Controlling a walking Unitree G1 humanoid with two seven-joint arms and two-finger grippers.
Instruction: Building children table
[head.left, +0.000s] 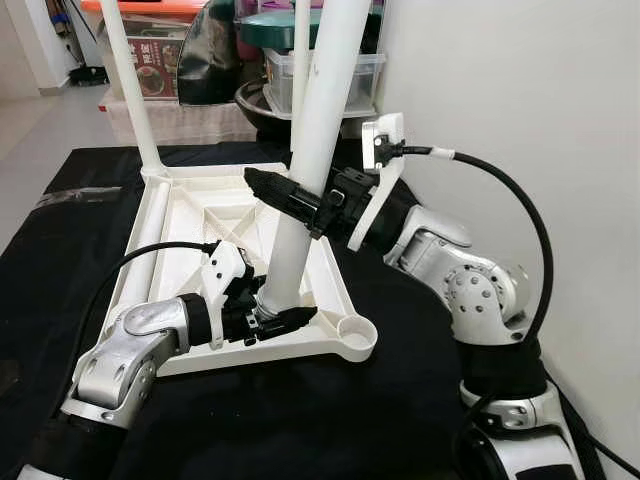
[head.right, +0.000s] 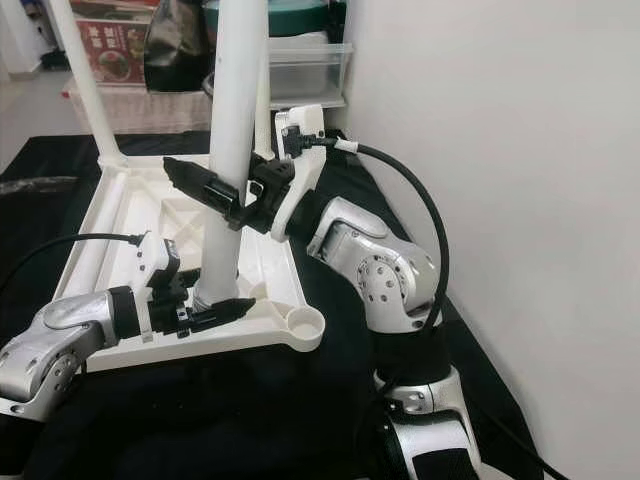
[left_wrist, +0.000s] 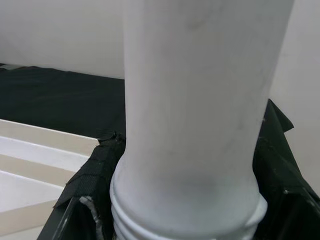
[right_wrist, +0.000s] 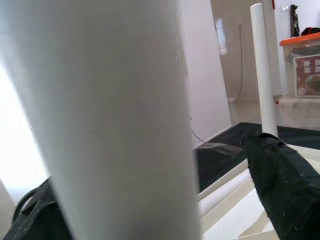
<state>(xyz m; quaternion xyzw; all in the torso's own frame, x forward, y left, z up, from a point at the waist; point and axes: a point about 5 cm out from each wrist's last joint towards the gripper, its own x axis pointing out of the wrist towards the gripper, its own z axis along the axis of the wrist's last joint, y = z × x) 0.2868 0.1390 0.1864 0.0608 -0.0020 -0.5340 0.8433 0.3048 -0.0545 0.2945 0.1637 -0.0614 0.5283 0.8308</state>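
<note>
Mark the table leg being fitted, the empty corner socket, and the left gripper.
table leg (head.left: 318, 120), left eye view, middle of its shaft.
corner socket (head.left: 357, 333), left eye view, its round rim.
left gripper (head.left: 285, 318), left eye view, between fingertips at the leg's base.

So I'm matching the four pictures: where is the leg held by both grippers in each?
Left eye: leg centre, tilted.
Right eye: leg left of centre.
Left wrist: leg's ribbed base, close up.
Right wrist: leg's shaft, close up.
Shared landmark: white tabletop.
</note>
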